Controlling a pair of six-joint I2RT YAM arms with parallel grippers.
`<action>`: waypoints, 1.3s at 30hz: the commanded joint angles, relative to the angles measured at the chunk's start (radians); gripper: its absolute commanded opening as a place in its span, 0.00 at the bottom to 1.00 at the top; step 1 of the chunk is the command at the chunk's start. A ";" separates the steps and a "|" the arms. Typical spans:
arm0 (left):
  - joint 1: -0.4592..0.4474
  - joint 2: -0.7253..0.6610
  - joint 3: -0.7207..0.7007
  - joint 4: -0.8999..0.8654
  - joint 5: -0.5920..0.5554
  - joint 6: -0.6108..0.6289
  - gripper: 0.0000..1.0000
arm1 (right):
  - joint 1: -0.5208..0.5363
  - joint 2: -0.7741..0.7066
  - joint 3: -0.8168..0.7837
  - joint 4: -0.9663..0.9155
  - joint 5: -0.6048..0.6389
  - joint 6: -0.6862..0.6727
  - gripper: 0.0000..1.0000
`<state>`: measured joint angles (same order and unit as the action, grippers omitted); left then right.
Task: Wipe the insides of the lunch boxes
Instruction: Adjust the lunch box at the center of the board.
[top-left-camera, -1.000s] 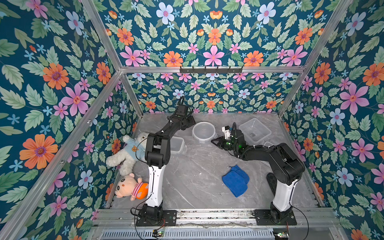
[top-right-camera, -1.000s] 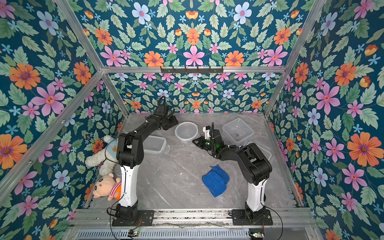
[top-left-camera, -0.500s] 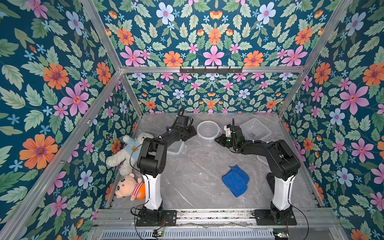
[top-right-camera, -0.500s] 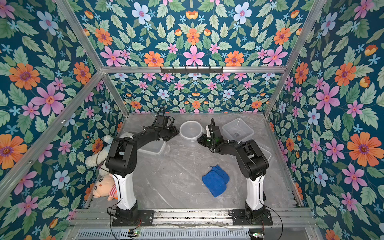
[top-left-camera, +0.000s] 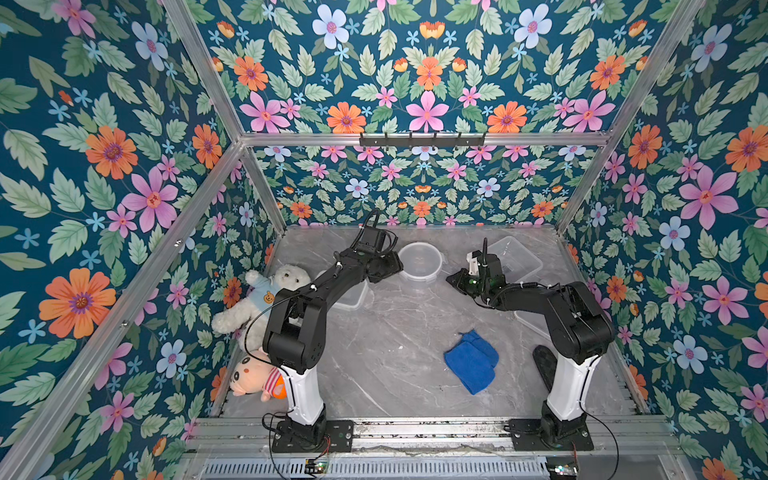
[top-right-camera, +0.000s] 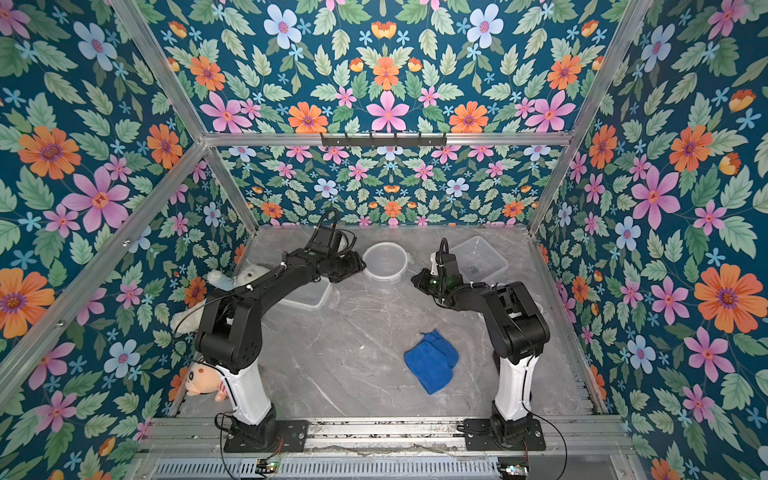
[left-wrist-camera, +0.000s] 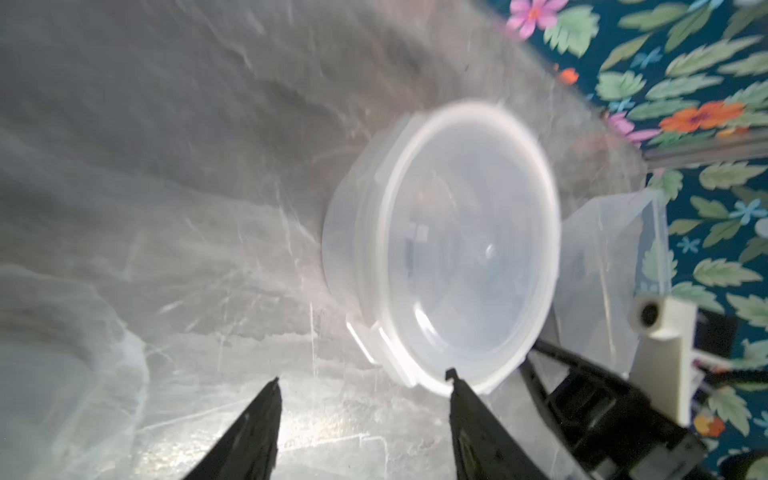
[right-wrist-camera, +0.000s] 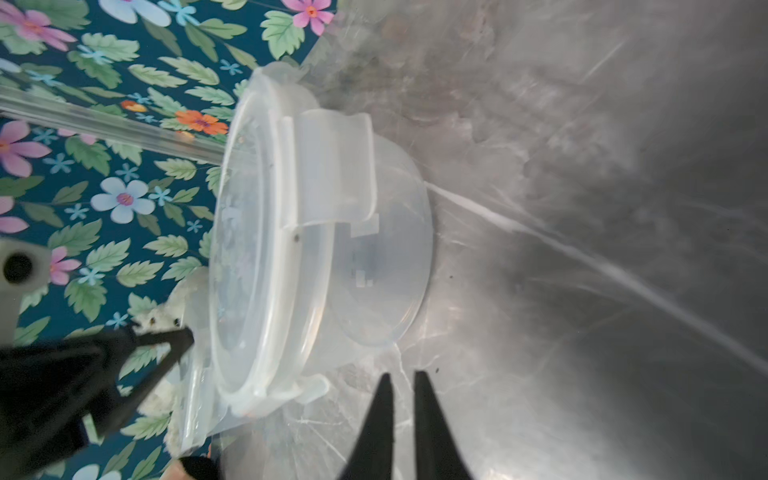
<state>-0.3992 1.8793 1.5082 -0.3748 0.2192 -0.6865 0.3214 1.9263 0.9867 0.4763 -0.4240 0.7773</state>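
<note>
Clear plastic makes up all three lunch boxes, which stand on the grey marbled bench (top-left-camera: 374, 357) toward its far end. The round tub (top-left-camera: 419, 261) (top-right-camera: 385, 261) sits in the middle, with clip tabs at its rim and its base showing through. The large square tub (top-left-camera: 517, 259) (top-right-camera: 482, 258) is to its right. The smaller rectangular tub (top-left-camera: 353, 296) (top-right-camera: 309, 296) lies partly under the left forearm. A blue cloth (top-left-camera: 471, 360) (top-right-camera: 432, 360) lies crumpled on the bench, well apart from the tubs.

Both arms reach forward from the front rail with elbows bent, their claws facing each other across the round tub. The left claw (top-left-camera: 390, 266) (left-wrist-camera: 361, 382) stands wide open and empty just beside the tub's rim. The right claw (top-left-camera: 453, 279) (right-wrist-camera: 402, 376) is near the tub's other side, its tips a narrow gap apart with nothing between them.

A small label (right-wrist-camera: 361, 278) shows through the round tub's base and a dark one (top-right-camera: 473, 269) through the square tub's; neither can be read.
</note>
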 joint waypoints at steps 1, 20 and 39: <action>0.018 0.079 0.133 -0.011 -0.076 0.057 0.66 | 0.003 0.008 -0.014 0.158 -0.052 0.048 0.32; 0.026 0.374 0.371 0.094 0.019 0.012 0.71 | 0.008 0.303 0.521 -0.252 0.024 -0.026 0.23; 0.025 0.075 0.074 0.022 -0.128 -0.006 0.71 | -0.032 0.183 0.279 -0.039 -0.071 -0.018 0.31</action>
<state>-0.3737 1.9663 1.5497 -0.3298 0.1291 -0.7067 0.2962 2.1578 1.3403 0.3382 -0.4789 0.7753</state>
